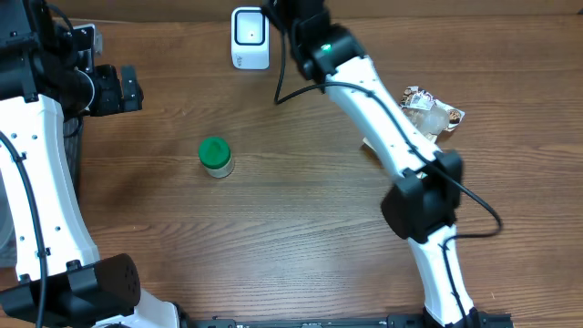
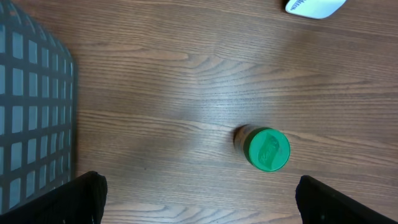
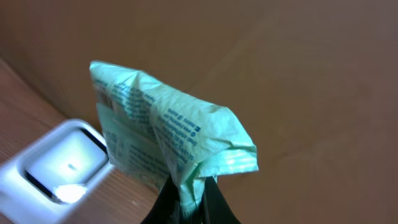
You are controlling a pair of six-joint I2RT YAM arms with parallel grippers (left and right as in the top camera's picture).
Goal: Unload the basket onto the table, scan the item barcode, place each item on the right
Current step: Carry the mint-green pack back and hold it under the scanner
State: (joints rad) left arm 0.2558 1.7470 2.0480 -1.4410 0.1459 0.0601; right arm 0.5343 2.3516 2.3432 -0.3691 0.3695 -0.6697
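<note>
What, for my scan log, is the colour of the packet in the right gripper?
The packet is pale green with dark print; right wrist view.

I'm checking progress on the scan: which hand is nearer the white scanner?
Right. The right hand, shut on the green packet, is right beside the white scanner; the left hand is open, far off toward the robot's left.

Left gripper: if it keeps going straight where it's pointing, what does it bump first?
Probably the wooden table, beside the green-lidded jar. Depth is hard to judge, so the open left gripper might clip the jar.
</note>
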